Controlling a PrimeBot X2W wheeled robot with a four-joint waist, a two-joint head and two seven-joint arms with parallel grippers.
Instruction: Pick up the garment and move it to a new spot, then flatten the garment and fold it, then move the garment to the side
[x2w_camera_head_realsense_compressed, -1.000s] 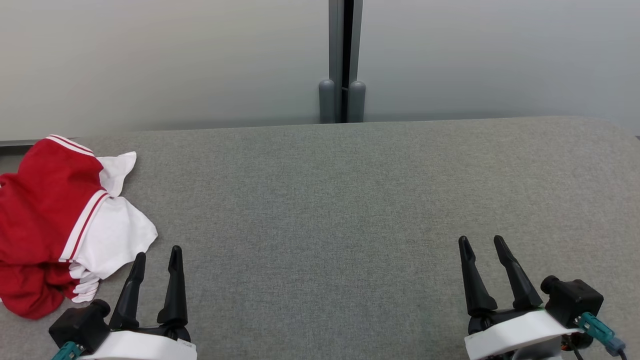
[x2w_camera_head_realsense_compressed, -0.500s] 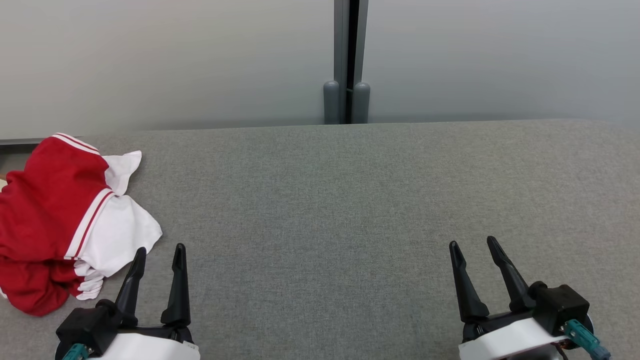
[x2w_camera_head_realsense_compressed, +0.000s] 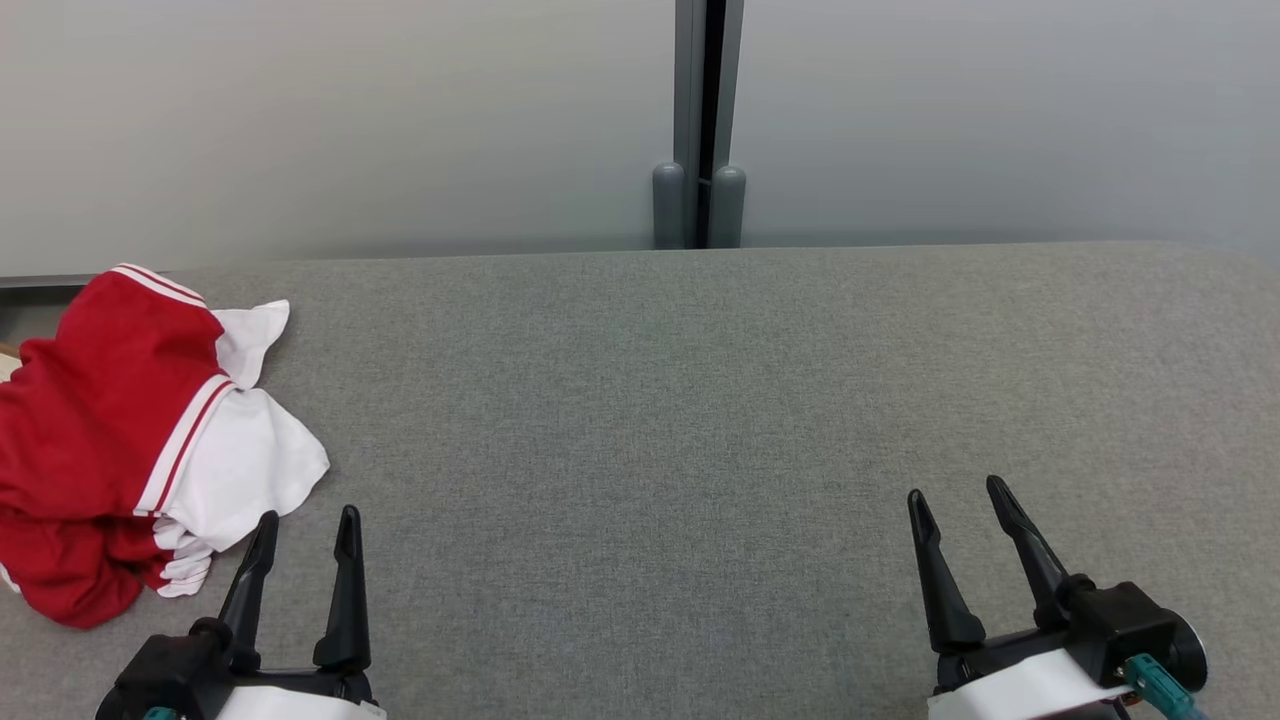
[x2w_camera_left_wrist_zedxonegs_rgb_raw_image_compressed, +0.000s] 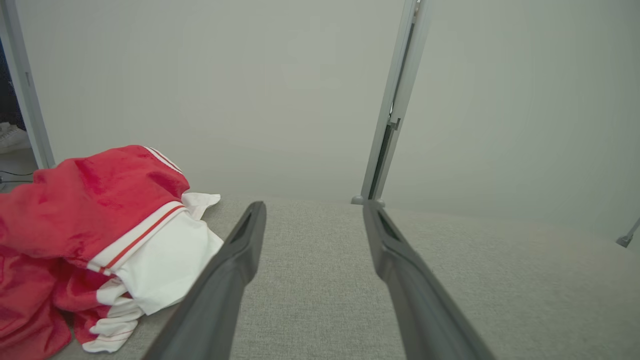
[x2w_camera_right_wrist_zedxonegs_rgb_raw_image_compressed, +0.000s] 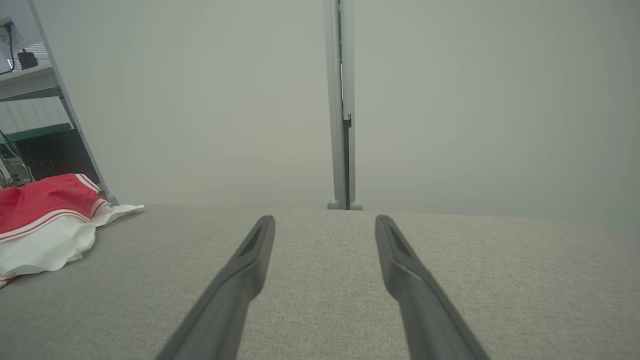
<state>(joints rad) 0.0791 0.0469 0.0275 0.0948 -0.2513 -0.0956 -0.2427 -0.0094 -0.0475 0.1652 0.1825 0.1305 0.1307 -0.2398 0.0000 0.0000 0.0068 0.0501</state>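
Head view: garment (x2w_camera_head_realsense_compressed: 110, 420) heaped at left edge of table (x2w_camera_head_realsense_compressed: 650, 400), not yet picked. Left hand (x2w_camera_head_realsense_compressed: 308, 515) just beside it, fingers spread, empty, probably placed for nearest reach. Right hand (x2w_camera_head_realsense_compressed: 955, 490) well apart, spread, empty.

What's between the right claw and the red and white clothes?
Just bare grey surface, seen in the head view; the left claw sits near the garment.

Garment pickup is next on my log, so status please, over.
Left gripper open, empty, beside red-and-white garment. Right gripper open, empty. Garment crumpled at left edge of grey table. Nothing in the way.
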